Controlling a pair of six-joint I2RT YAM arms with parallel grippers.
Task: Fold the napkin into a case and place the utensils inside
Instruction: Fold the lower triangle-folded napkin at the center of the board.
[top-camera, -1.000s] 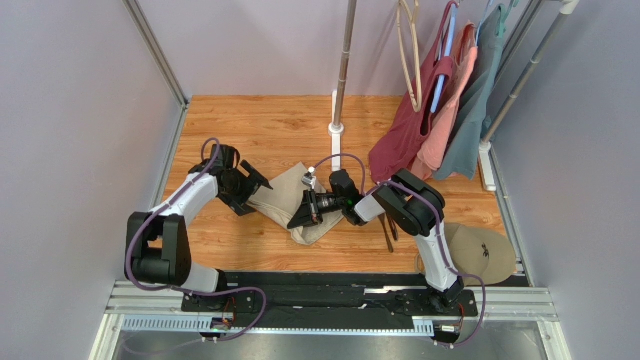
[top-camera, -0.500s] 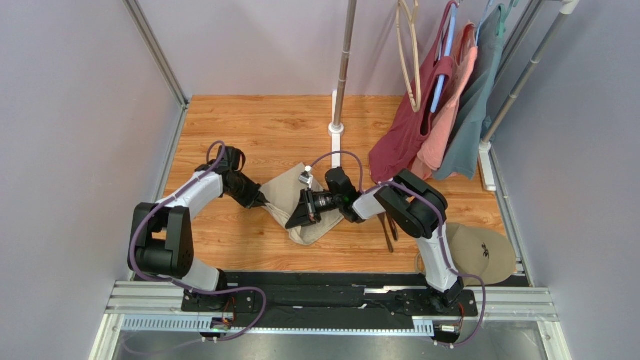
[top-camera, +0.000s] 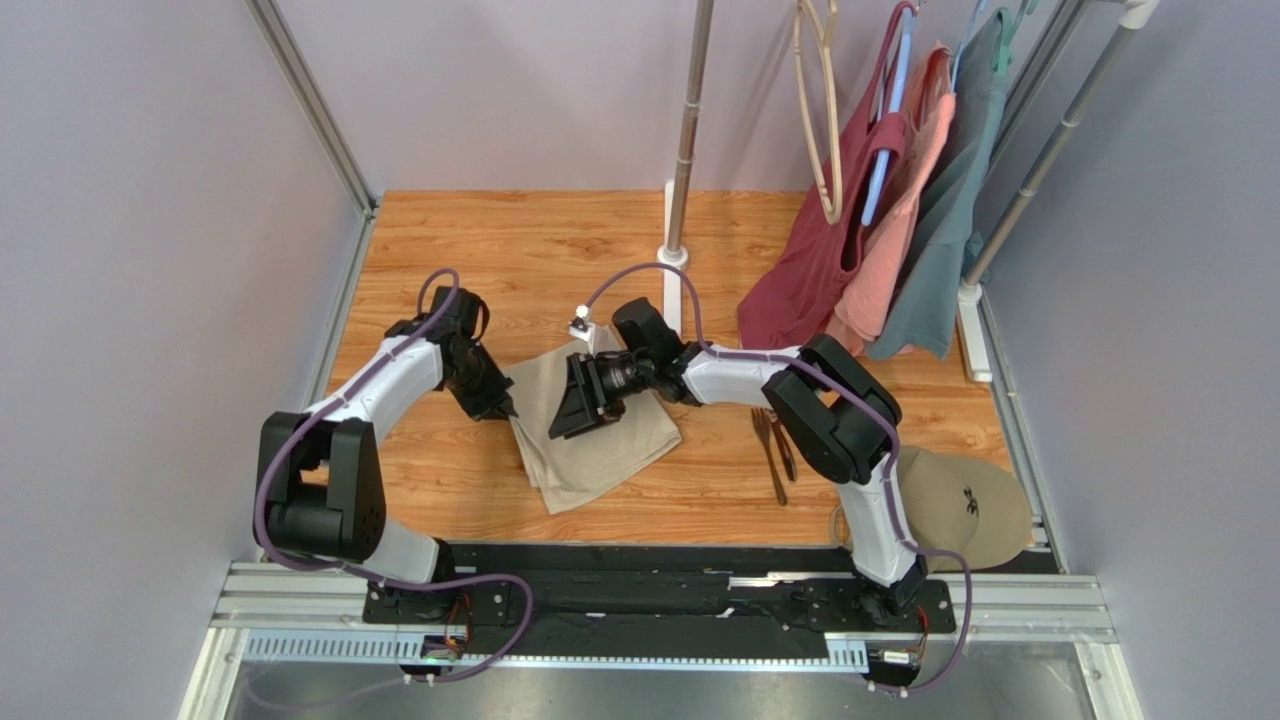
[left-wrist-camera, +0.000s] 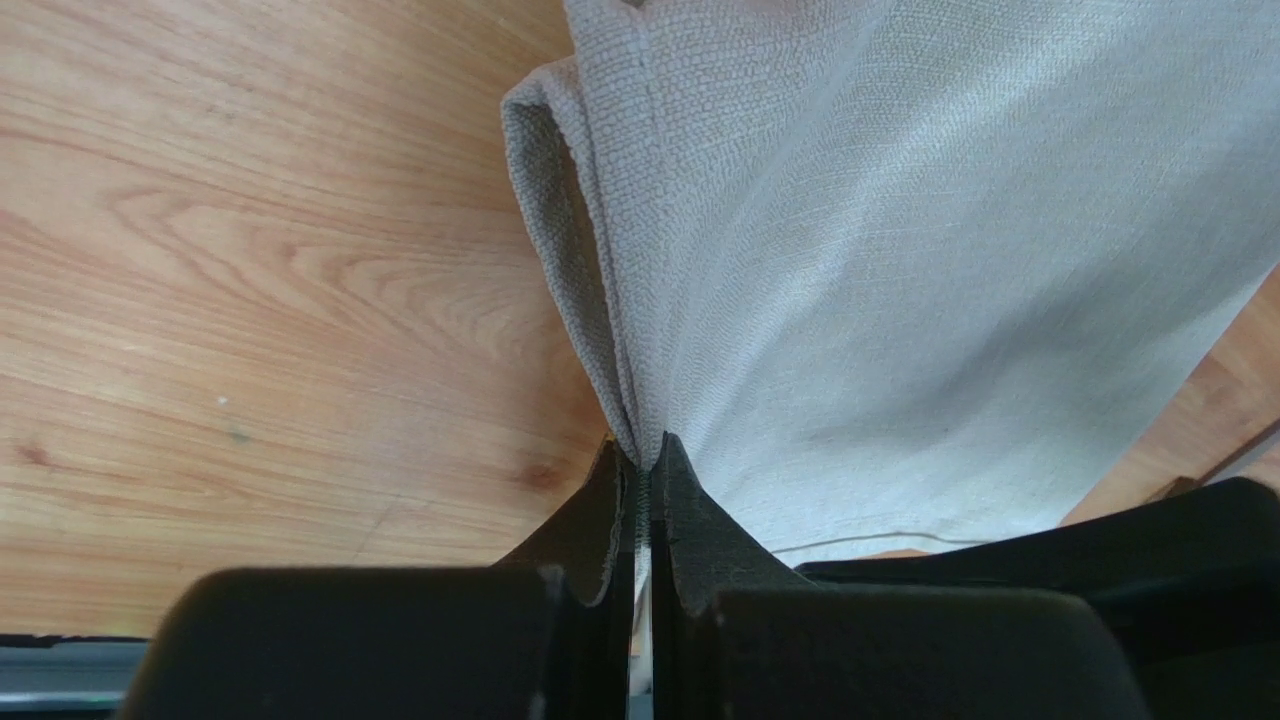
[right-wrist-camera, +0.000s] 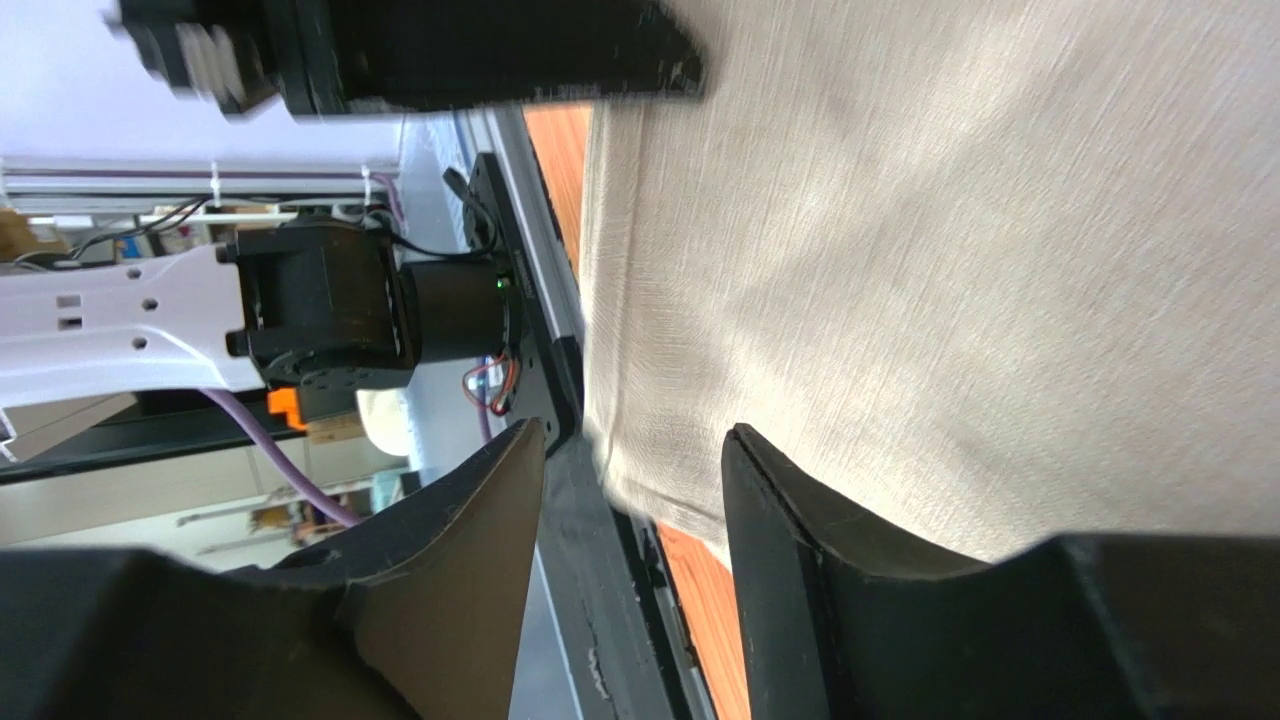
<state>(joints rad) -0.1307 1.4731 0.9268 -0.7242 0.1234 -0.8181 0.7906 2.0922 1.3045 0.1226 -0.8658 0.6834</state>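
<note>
Napkin (top-camera: 598, 443), beige and folded over, lies flat on the wooden table (top-camera: 571, 255) between both arms in the overhead view. Left gripper (left-wrist-camera: 646, 450) meets its left edge; only the left wrist view shows the jaws pressed together on the cloth's folded hem. Right gripper (top-camera: 573, 408) hovers over the napkin's middle; the right wrist view shows its fingers (right-wrist-camera: 781, 503) spread apart, gripping nothing. Utensils (top-camera: 774, 447) appear in the overhead view, right of the napkin and apart from it.
</note>
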